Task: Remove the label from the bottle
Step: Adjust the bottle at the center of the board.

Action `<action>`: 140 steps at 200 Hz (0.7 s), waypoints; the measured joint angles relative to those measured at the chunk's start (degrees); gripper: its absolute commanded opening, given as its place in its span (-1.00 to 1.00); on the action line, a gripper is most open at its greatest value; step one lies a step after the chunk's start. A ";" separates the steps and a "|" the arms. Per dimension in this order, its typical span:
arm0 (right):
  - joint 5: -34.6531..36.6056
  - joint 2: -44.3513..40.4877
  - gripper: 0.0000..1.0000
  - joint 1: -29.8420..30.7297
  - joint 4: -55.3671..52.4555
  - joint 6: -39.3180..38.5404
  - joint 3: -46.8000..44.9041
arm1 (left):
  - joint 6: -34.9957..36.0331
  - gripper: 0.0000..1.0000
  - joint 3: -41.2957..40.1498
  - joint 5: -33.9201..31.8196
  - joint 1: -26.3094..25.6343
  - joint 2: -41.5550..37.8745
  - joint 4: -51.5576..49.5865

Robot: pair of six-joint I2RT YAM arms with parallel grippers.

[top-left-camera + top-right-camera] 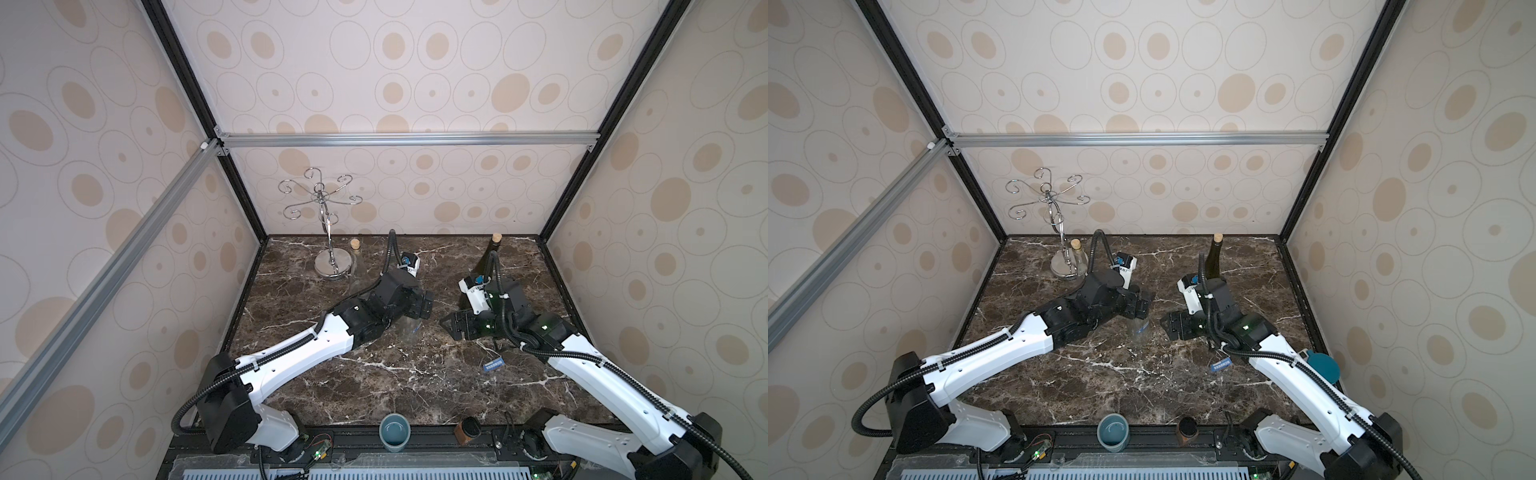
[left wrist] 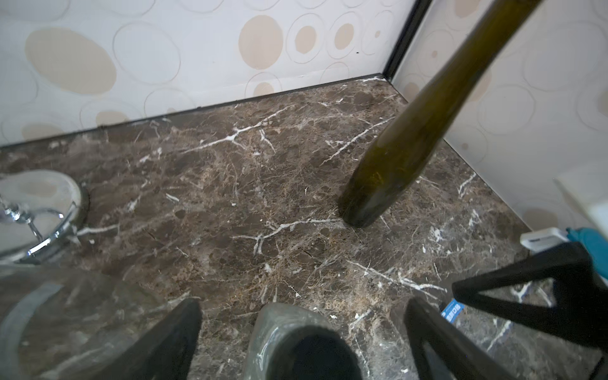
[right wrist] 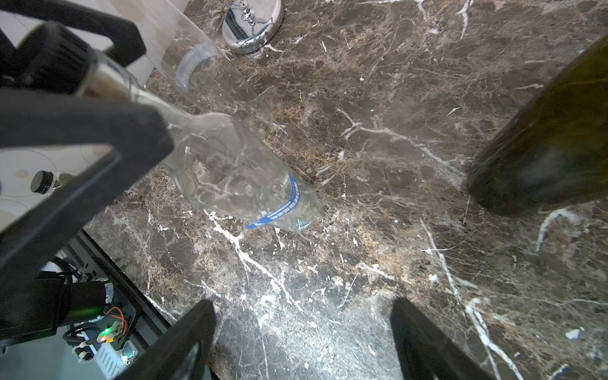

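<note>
My left arm reaches in from the front left, wrist bent down, with the left pincer (image 1: 424, 305) directly over the clear bottle (image 1: 409, 329). In the left wrist view the left pincer (image 2: 302, 306) is spread wide. The bottle's neck top sits between the jaws with a gap on each side, not pinched. The bottle stands mid-surface (image 1: 374, 386); I can't tell if it's plumb or slightly tilted. My right arm comes in low from the front right. The right pincer (image 1: 451, 326) is just right of the clear bottle, tips aimed at it, not touching. In the right wrist view the right pincer (image 3: 302, 302) is spread with nothing between.

Hard to see:
- A chrome stand (image 1: 331, 266) and a faint corked bottle (image 1: 356, 259) sit behind-left of the clear bottle.
- The clear bottle's upper part is under my left wrist in both top views, and its glass nearly vanishes against the marble.
- A green bottle (image 1: 487, 259) stands behind-right of it, lower half hidden by my right wrist.

Writing:
- A blue band (image 3: 286, 205) wraps the clear bottle's base; its white characters are unreadable.
- A blue strip (image 1: 493, 365) lies flat front-right of the clear bottle; its white print is too small to read.
</note>
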 measured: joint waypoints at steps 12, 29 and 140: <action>-0.04 -0.70 0.74 -0.68 -0.63 -0.20 0.00 | 2.08 1.00 -0.07 2.49 0.57 -2.01 0.00; -0.07 -1.77 0.73 -1.55 -1.53 -0.37 0.00 | 5.29 1.00 -0.07 6.47 1.73 -4.74 0.04; -1.57 -6.01 0.74 -4.22 -6.03 -0.66 0.00 | 23.89 0.89 -3.32 41.59 15.15 -6.43 0.87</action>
